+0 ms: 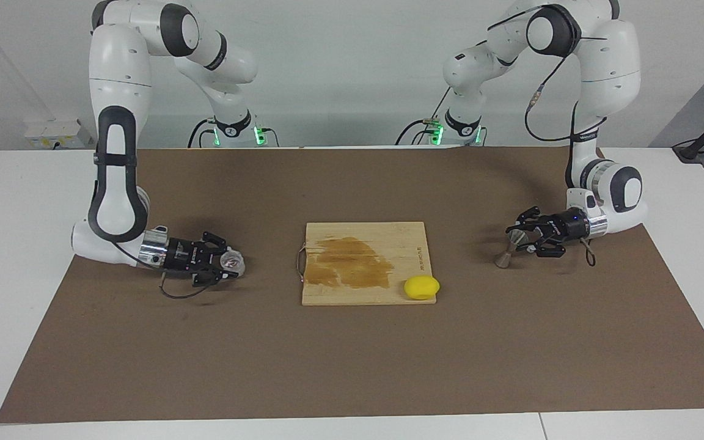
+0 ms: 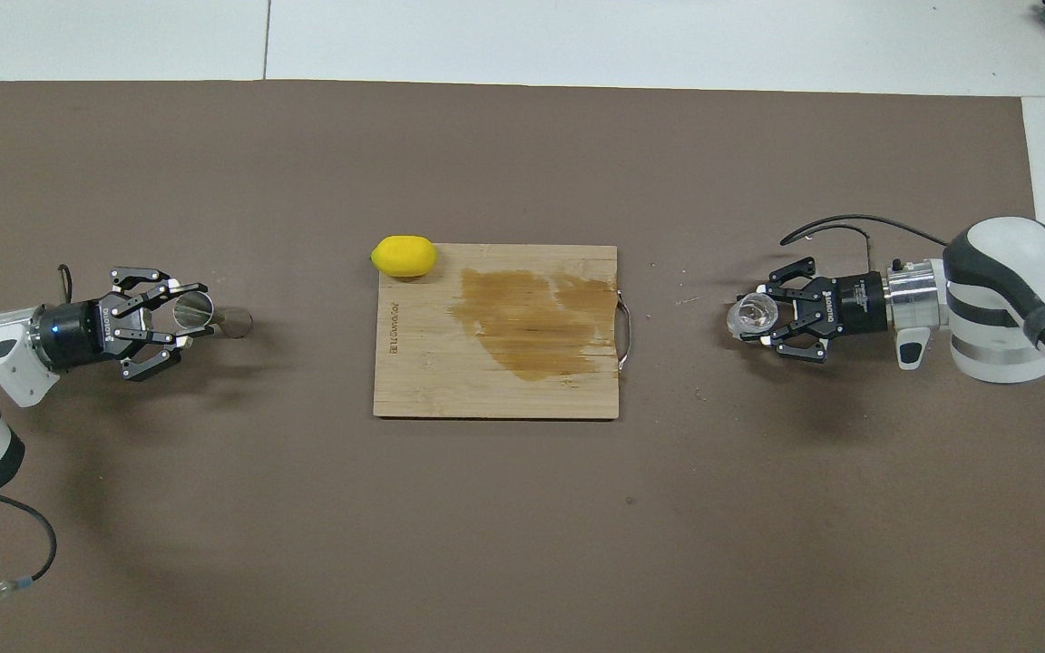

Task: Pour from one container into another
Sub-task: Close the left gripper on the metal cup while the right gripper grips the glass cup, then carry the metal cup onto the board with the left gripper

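Two arms at work over a white desk covered by a brown mat. Midway along the mat, a wooden cutting board with a dark wet-looking stain, and a lemon on the board's corner farthest from the robots, toward the left arm's end.

Toward the left arm's end of the desk, left claw closed on the upper cone of the steel jigger. Jigger upright, lower cone apparently touching the mat. Toward the right arm's end, right claw closed around the small clear glass cup, low at the mat. Cannot tell whether the cup carries any liquid. Cup and jigger well apart, board between them.

Judged step: both grasps made, lifting and meeting next. To do it well:
- Lift the cup level, without haste, mouth up.
- Keep the jigger upright, open cone straight up. Thin waist, likely to swivel in a loose pinch.
- Bring both over the board, so that spills land on wood.
- Set the cup's lip just above the jigger's mouth before tipping.
- Tip slowly. Narrow target, thick glass rim prone to dribbling.
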### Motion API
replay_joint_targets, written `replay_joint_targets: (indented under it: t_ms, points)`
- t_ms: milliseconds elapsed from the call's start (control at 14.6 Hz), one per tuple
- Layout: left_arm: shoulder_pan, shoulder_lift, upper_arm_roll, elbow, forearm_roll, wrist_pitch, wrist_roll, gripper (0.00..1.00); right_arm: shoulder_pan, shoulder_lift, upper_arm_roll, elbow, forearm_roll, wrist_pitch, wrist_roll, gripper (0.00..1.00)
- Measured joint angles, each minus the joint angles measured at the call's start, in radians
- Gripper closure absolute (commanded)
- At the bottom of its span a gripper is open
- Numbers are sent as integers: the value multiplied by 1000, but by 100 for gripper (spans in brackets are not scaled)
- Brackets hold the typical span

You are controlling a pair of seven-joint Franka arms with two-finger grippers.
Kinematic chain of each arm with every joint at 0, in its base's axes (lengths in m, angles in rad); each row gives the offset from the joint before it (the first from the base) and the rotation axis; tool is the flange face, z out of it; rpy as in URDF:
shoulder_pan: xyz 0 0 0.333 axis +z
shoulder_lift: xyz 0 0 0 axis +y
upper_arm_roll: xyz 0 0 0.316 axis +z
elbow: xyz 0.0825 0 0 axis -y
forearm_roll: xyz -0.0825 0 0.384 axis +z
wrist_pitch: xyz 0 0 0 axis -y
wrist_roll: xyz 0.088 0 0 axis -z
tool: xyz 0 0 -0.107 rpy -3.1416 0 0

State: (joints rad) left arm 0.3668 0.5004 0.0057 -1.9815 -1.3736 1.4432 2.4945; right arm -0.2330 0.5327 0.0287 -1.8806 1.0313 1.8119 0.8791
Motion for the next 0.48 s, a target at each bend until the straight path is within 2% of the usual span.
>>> replay_joint_targets:
  t_ms: [480]
  points:
    - [-43,-7,-57,22,-3,-1,-62,75,-10,0,-1,42,23,1,0,92]
